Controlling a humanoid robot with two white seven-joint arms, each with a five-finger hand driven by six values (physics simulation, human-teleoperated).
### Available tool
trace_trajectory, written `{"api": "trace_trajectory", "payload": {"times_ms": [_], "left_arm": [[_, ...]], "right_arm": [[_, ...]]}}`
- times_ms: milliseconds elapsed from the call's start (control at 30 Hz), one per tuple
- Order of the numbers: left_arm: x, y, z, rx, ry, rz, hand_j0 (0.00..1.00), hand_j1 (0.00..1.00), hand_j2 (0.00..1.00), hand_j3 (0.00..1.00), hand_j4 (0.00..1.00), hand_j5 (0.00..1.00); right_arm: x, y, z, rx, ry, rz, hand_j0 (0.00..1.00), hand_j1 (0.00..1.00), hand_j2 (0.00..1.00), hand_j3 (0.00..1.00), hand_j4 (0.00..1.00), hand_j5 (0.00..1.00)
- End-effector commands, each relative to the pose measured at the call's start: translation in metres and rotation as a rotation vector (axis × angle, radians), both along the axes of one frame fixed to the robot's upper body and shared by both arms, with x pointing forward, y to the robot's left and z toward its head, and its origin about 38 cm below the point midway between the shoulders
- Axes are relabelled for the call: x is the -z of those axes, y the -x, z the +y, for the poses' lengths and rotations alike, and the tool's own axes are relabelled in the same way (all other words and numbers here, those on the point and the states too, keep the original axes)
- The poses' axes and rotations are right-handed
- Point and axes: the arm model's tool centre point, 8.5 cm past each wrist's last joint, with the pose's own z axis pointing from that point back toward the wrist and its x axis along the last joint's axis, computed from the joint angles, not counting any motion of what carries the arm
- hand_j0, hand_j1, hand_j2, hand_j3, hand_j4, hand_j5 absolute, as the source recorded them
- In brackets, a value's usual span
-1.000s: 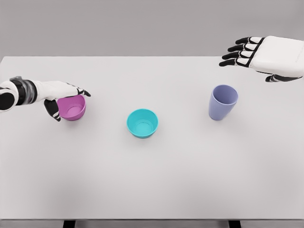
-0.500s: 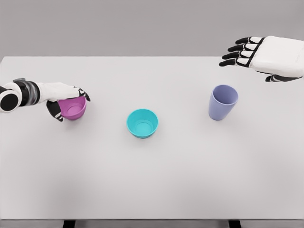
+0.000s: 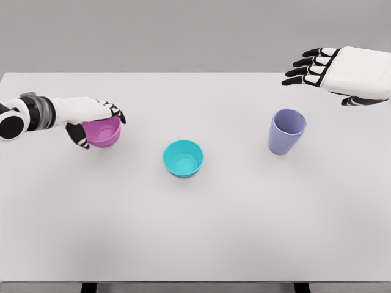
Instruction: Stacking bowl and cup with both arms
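A pink bowl (image 3: 104, 133) is at the left of the white table (image 3: 195, 213), held in my left hand (image 3: 91, 122), whose fingers wrap over its far rim while the thumb presses its near side. The bowl looks slightly raised and tilted. A teal bowl (image 3: 183, 158) sits upright at the table's middle, to the right of the pink one. A lavender cup (image 3: 286, 131) stands upright at the right. My right hand (image 3: 333, 70) hovers above and behind the cup, palm down, fingers spread, holding nothing.
My left hand has closed on the pink bowl and carried it a little up and to the right, toward the teal bowl. The right hand has not moved.
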Motion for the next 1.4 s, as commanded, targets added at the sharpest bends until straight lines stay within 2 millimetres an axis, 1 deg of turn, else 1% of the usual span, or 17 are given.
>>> {"api": "trace_trajectory", "payload": {"times_ms": [0, 100, 200, 333, 500, 600, 700, 800, 867, 933, 967, 1033, 1133, 1200, 1300, 1333, 1367], "left_arm": [[-0.005, 0.006, -0.008, 0.031, 0.005, -0.011, 0.62, 0.62, 0.62, 0.62, 0.62, 0.62], [-0.015, 0.011, -0.014, 0.061, 0.008, -0.031, 0.62, 0.62, 0.62, 0.62, 0.62, 0.62], [-0.021, 0.014, -0.019, 0.083, 0.012, -0.044, 0.62, 0.62, 0.62, 0.62, 0.62, 0.62], [-0.026, 0.019, -0.028, 0.114, 0.017, -0.056, 0.62, 0.62, 0.62, 0.62, 0.62, 0.62], [-0.030, 0.021, -0.033, 0.133, 0.027, -0.066, 0.62, 0.62, 0.62, 0.62, 0.62, 0.62], [-0.033, 0.023, -0.042, 0.163, 0.036, -0.074, 0.62, 0.62, 0.62, 0.62, 0.62, 0.62], [-0.037, 0.025, -0.046, 0.203, 0.038, -0.081, 0.62, 0.62, 0.62, 0.62, 0.62, 0.62], [-0.037, 0.027, -0.054, 0.248, 0.047, -0.083, 0.62, 0.62, 0.62, 0.62, 0.62, 0.62], [-0.041, 0.027, -0.067, 0.295, 0.062, -0.093, 0.62, 0.62, 0.62, 0.62, 0.62, 0.62], [-0.042, 0.030, -0.076, 0.320, 0.072, -0.097, 0.62, 0.62, 0.62, 0.62, 0.62, 0.62], [-0.042, 0.030, -0.077, 0.325, 0.073, -0.098, 0.62, 0.62, 0.62, 0.62, 0.62, 0.62], [-0.044, 0.032, -0.085, 0.371, 0.081, -0.102, 0.62, 0.62, 0.62, 0.62, 0.62, 0.62], [-0.043, 0.033, -0.092, 0.386, 0.089, -0.101, 0.62, 0.62, 0.62, 0.62, 0.62, 0.62], [-0.042, 0.034, -0.101, 0.405, 0.100, -0.098, 0.62, 0.62, 0.62, 0.62, 0.62, 0.62], [-0.041, 0.035, -0.107, 0.416, 0.108, -0.096, 0.62, 0.62, 0.62, 0.62, 0.62, 0.62], [-0.040, 0.038, -0.116, 0.450, 0.115, -0.095, 0.63, 0.63, 0.63, 0.63, 0.63, 0.63], [-0.040, 0.039, -0.119, 0.466, 0.119, -0.095, 0.63, 0.63, 0.63, 0.63, 0.63, 0.63]], "right_arm": [[0.000, 0.000, 0.000, 0.001, -0.005, 0.001, 1.00, 1.00, 1.00, 1.00, 1.00, 1.00], [0.000, 0.000, 0.000, 0.002, -0.004, 0.002, 1.00, 1.00, 1.00, 1.00, 1.00, 1.00], [0.000, 0.000, 0.000, 0.002, -0.004, 0.002, 1.00, 1.00, 1.00, 1.00, 1.00, 1.00], [0.000, 0.000, 0.000, 0.002, -0.004, 0.002, 1.00, 1.00, 1.00, 1.00, 1.00, 1.00], [0.000, 0.000, 0.000, 0.002, -0.004, 0.002, 1.00, 1.00, 1.00, 1.00, 1.00, 1.00], [0.000, 0.000, 0.000, 0.002, -0.004, 0.002, 1.00, 1.00, 1.00, 1.00, 1.00, 1.00], [0.000, 0.000, 0.000, 0.001, -0.005, 0.003, 1.00, 1.00, 1.00, 1.00, 1.00, 1.00], [0.000, 0.000, 0.000, 0.001, -0.005, 0.003, 1.00, 1.00, 1.00, 1.00, 1.00, 1.00], [0.000, 0.000, 0.000, 0.001, -0.005, 0.003, 1.00, 1.00, 1.00, 1.00, 1.00, 1.00], [0.000, 0.000, 0.000, 0.002, -0.004, 0.003, 1.00, 1.00, 1.00, 1.00, 1.00, 1.00], [0.000, 0.000, 0.000, 0.001, -0.005, 0.003, 1.00, 1.00, 1.00, 1.00, 1.00, 1.00], [0.000, 0.000, 0.000, 0.001, -0.005, 0.003, 1.00, 1.00, 1.00, 1.00, 1.00, 1.00], [0.000, 0.000, 0.000, 0.001, -0.005, 0.003, 1.00, 1.00, 1.00, 1.00, 1.00, 1.00], [0.000, 0.000, 0.000, 0.001, -0.005, 0.003, 1.00, 1.00, 1.00, 1.00, 1.00, 1.00], [0.000, 0.000, 0.000, 0.001, -0.005, 0.003, 1.00, 1.00, 1.00, 1.00, 1.00, 1.00], [0.000, 0.000, 0.000, 0.001, -0.005, 0.003, 1.00, 1.00, 1.00, 1.00, 1.00, 1.00], [0.000, 0.000, 0.000, 0.001, -0.005, 0.003, 1.00, 1.00, 1.00, 1.00, 1.00, 1.00]]}}
